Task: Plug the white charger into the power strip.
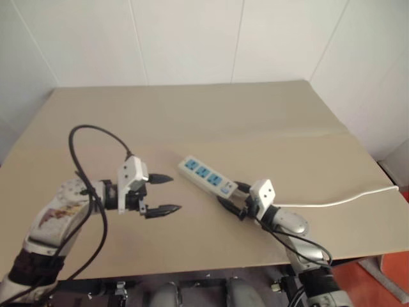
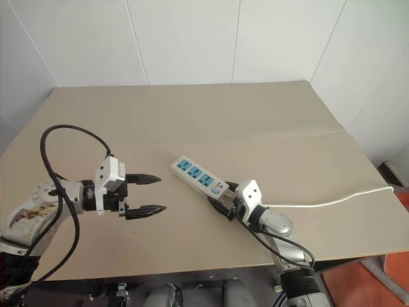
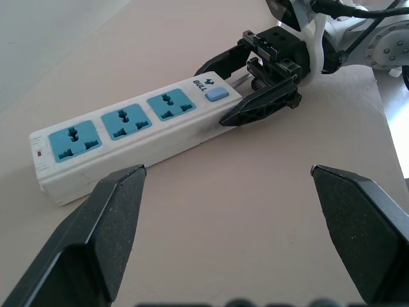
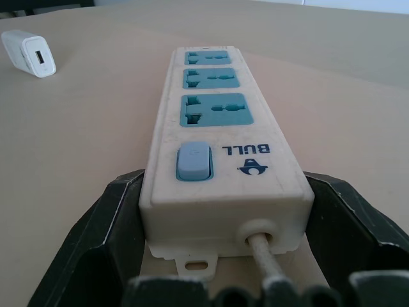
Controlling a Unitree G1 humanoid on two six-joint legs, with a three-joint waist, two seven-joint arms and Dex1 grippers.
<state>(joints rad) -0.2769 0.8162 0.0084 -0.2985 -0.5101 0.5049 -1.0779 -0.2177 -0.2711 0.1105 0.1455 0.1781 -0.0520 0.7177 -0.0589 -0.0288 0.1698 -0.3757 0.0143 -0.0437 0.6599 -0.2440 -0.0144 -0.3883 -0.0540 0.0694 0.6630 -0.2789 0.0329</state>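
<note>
The right gripper (image 2: 221, 199) straddles the switch end of the power strip (image 2: 197, 175), fingers touching both long sides there, near the table's (image 2: 192, 115) front edge. The left gripper (image 2: 148, 194) hovers wide, holding nothing, beside the strip's far end, over bare tabletop. The white charger (image 4: 28, 53) lies well beyond the right gripper, apart from the strip.

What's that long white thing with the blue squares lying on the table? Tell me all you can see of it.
It is a power strip: a long bar of white plastic, a bit scuffed, with three blue socket faces, all empty, and a pale blue switch beside a "BULL" logo. It lies flat and slantwise on the tan table. A thin white cable leaves its switch end, where the right gripper has its black fingers on both sides.
</note>
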